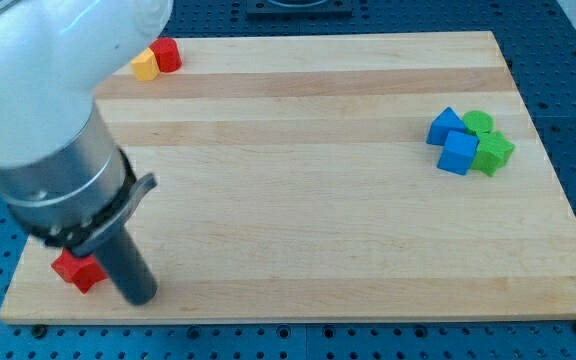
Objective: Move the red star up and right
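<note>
The red star (77,270) lies near the bottom left corner of the wooden board (298,190), partly hidden behind the arm. My rod comes down just right of it, and my tip (140,296) rests on the board touching or almost touching the star's right side, slightly lower than it.
A yellow block (145,66) and a red block (166,54) sit together at the board's top left. At the right, two blue blocks (446,125) (458,152) and two green blocks (479,122) (492,153) form a cluster. The arm's large white and grey body covers the view's upper left.
</note>
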